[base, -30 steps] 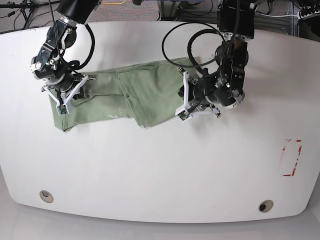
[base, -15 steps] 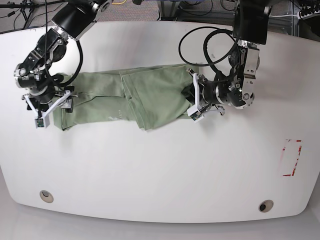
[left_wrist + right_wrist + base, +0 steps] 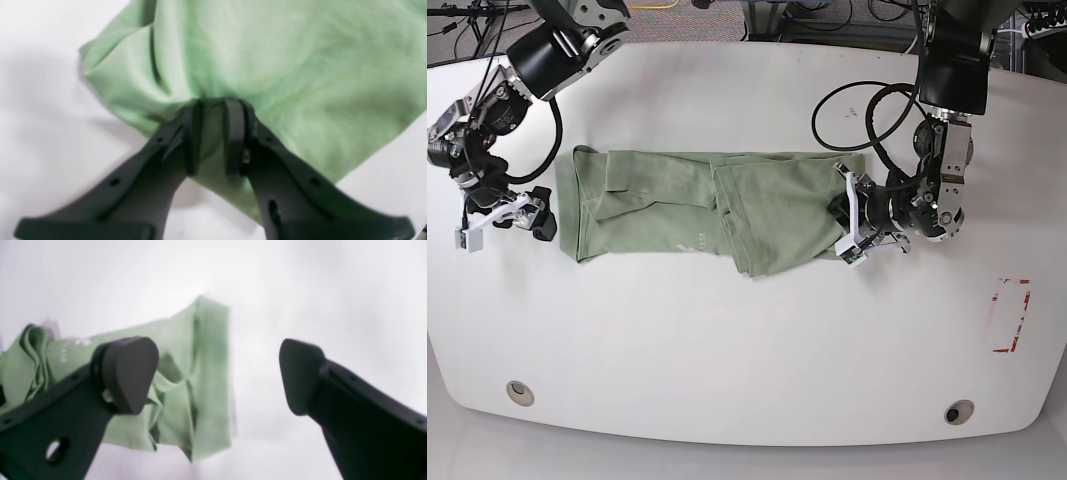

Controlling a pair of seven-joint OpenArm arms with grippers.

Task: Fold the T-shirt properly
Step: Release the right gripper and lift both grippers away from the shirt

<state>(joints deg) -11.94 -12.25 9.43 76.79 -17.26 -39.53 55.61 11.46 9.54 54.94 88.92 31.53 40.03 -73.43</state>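
The left end effector (image 3: 213, 133) is clamped narrowly on a pinch of the T-shirt (image 3: 707, 205), green cloth bunching between its dark fingers (image 3: 233, 133) and fanning away ahead of them in soft ridges; the grip sits at the garment's edge nearest this arm, probably to anchor that end while the cloth is drawn flat. The right end effector (image 3: 220, 373) stands wide and holds nothing: its two pads (image 3: 130, 373) are well apart, with bare white table (image 3: 747, 340) showing between them and the shirt's far end lying just beyond and to one side, rumpled into small folds. In the base view that end effector (image 3: 502, 215) sits just off the shirt's edge, apart from the fabric, which suggests a release so the cloth can settle. Between the two end effectors the T-shirt lies stretched lengthwise on the table, one layer lapped diagonally over the middle, so the fold looks only partly done and uneven.
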